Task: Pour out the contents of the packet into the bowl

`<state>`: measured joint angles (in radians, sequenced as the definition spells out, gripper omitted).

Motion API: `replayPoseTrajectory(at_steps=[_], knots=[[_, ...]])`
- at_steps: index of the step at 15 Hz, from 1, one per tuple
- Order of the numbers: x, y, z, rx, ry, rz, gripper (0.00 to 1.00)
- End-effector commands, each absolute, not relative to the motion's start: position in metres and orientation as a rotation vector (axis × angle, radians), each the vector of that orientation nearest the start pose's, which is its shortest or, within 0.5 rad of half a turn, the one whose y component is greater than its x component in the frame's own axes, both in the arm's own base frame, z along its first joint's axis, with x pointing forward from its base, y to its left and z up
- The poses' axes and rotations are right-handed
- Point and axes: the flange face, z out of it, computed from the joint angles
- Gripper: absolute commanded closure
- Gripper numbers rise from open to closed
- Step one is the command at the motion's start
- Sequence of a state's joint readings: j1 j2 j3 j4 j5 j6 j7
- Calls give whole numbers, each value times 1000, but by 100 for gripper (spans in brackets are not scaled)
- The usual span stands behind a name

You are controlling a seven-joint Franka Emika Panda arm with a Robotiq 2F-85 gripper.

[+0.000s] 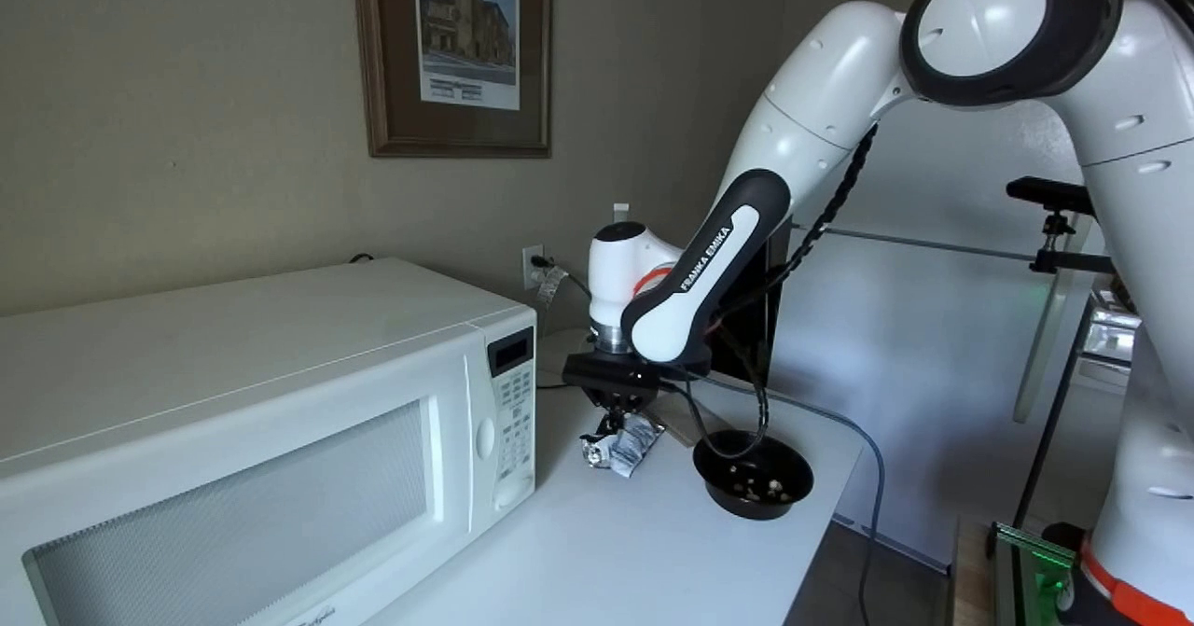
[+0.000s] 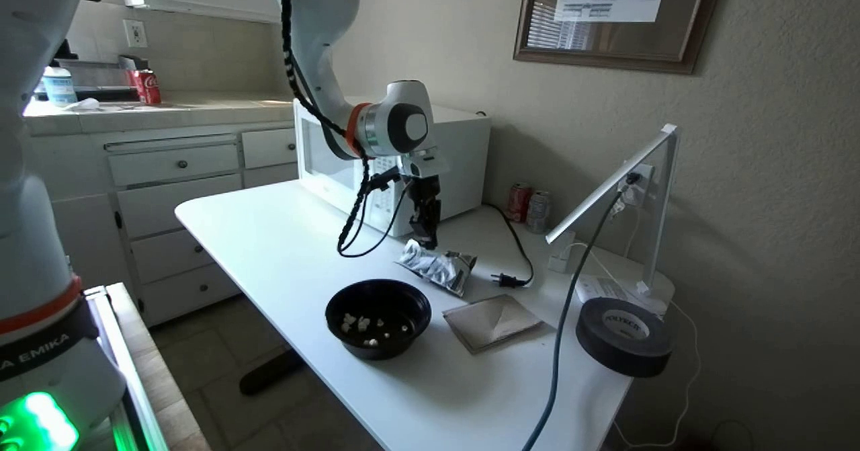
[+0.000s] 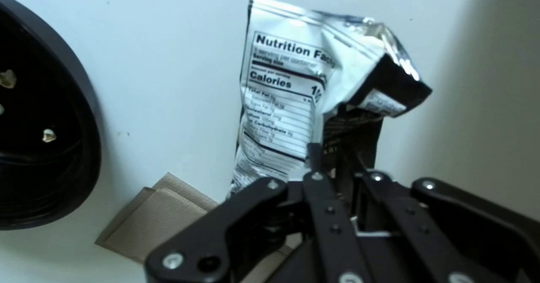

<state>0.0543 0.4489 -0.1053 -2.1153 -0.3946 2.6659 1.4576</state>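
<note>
Packet point(image 3: 295, 89): crumpled, silver-white, one side black. It lay directly beneath the tips of the end effector point(image 3: 333, 158), at the level of the table point(image 2: 269, 236). Long axis: in the wrist view it ran away from the end effector, leaning slightly right; the straight-edged end with the "Nutrition Facts" heading pointed away, the opposite end back toward the fingers. A folded black corner jutted right. In an exterior view the axis slanted downward from left to right.

End effector: fingers stood close together at the packet's fold; whether they pinched it could not be told.

Bowl point(image 3: 90, 139): glossy black, apart, left of the end effector in the wrist view; it held a few pale popcorn pieces point(image 3: 49, 135).

Folded brown paper point(image 3: 164, 224): lower left of the tips there, partly covered.

Microwave point(image 1: 280, 402): left of the end effector in an exterior view.

Tape roll point(image 2: 621, 353): black, well apart, right of the end effector in an exterior view.
</note>
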Motion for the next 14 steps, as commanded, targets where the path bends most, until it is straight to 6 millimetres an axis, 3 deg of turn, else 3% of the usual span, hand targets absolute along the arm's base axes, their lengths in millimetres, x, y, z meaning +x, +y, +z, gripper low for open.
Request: replayPoseTrajectory(at_steps=[1,3,8,14], knots=[[591,-22,207,-2723,1755,-377,53],[586,-26,218,-2711,1766,-371,38],[564,-35,270,-2700,1720,-335,1],[532,-56,316,-2780,1741,-243,0]])
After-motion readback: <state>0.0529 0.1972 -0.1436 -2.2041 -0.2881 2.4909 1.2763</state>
